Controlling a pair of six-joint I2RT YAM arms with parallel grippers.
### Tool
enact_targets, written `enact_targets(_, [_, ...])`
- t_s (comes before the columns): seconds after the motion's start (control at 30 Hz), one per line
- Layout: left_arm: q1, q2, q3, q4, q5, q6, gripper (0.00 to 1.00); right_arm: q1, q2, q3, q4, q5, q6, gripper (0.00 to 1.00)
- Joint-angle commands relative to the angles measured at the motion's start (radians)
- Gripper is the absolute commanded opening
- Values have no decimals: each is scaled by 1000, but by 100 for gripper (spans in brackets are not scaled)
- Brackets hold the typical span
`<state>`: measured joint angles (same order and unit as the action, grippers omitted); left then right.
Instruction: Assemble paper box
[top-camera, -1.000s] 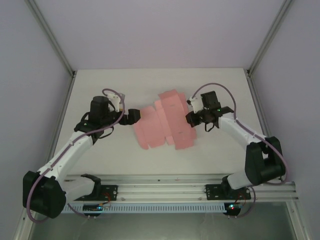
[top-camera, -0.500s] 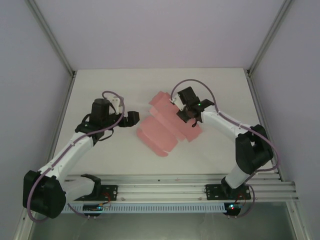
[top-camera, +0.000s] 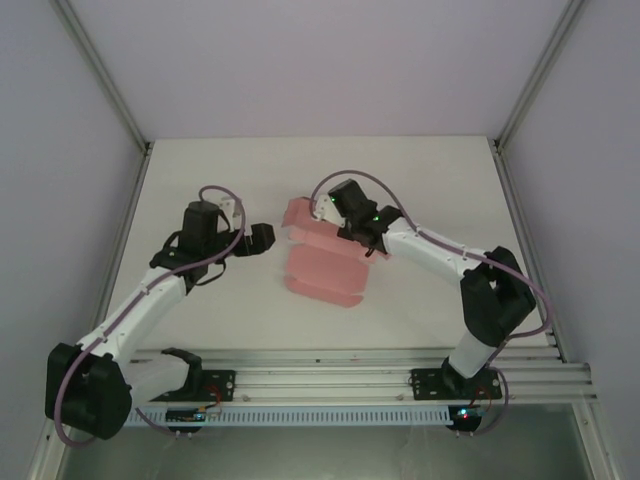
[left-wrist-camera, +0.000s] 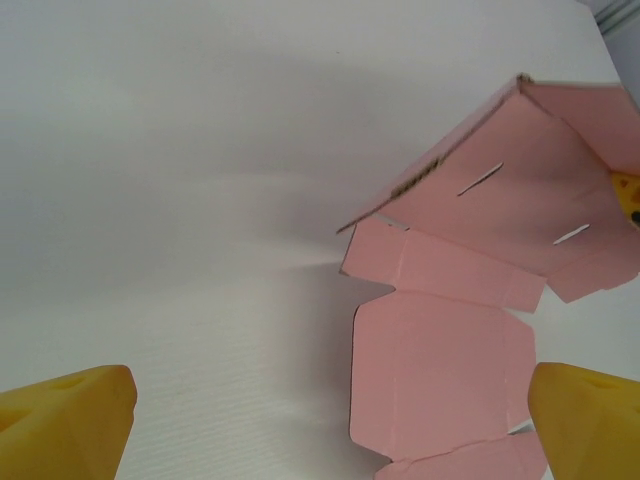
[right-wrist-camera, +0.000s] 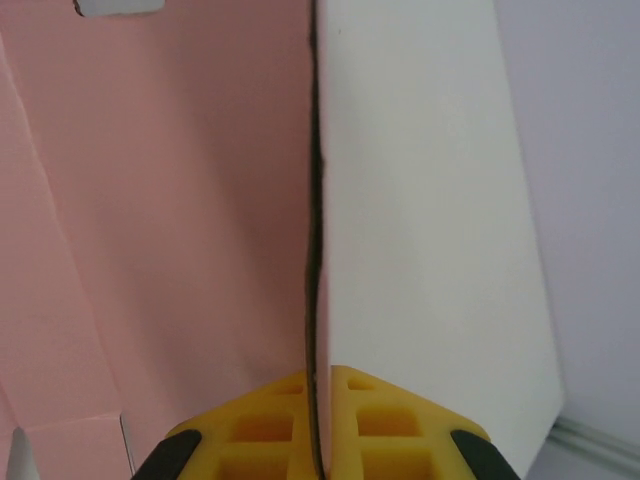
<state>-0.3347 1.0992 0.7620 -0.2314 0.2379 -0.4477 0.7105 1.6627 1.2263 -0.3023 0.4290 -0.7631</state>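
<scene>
The paper box (top-camera: 325, 268) is not yet a box. It is a pink die-cut sheet lying near the middle of the table (top-camera: 430, 180), between the two arms. My right gripper (top-camera: 348, 226) is clenched on the far part of the sheet, and in its wrist view I see the thin card edge-on, pinched between the yellow pads (right-wrist-camera: 275, 420). I judge that I hold it this way to stand this panel up along its crease, so it can become a wall. From the left wrist camera the raised panel, with two small slits, leans over the flat panels like a roof, and the rest of the sheet rests on the table. My left gripper (top-camera: 262, 237) is released, its jaws wide apart and holding nothing. It is just beside the left edge of the sheet but not touching it, probably waiting to press or catch a flap. The long axis of the sheet runs from far to near, a little slanted to my left at the near end. The lifted end points away from the arm bases.
</scene>
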Motion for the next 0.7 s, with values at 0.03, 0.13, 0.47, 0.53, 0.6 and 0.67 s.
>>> enact_targets(0.03, [24, -14, 3, -14, -17, -41, 100, 51, -12, -71, 106, 37, -130, 1])
enact_targets(0.13, [49, 3, 37, -34, -17, -69, 100, 70, -12, -83, 108, 39, -133, 1])
enact_targets(0.47, [85, 203, 154, 66, 119, -77, 100, 99, -14, -107, 159, 30, -124, 2])
enact_targets(0.53, [84, 254, 185, 69, 153, -57, 100, 99, -14, -107, 156, 20, -112, 2])
enact_targets(0.6, [83, 304, 212, 63, 177, -35, 100, 101, -14, -101, 139, 0, -100, 2])
enact_targets(0.67, [80, 351, 233, 65, 205, -15, 100, 101, -13, -102, 134, -8, -93, 2])
